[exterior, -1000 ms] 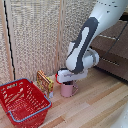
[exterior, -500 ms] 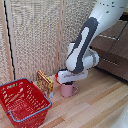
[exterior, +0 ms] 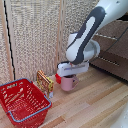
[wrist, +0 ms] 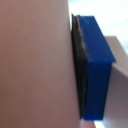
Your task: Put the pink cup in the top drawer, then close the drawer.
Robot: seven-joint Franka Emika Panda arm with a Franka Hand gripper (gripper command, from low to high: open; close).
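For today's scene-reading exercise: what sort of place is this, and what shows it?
Probably a home-like room, perhaps staged. It has a light wooden plank floor, a woven folding screen at the back, a dark brown dresser at the exterior view's right, and household things such as a red basket and a pink mug.

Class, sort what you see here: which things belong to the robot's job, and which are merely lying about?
Job:
- tool, down at the mug
- pink mug
- red bowl beside the mug

Lying about:
- red plastic basket
- yellow box
- brown dresser
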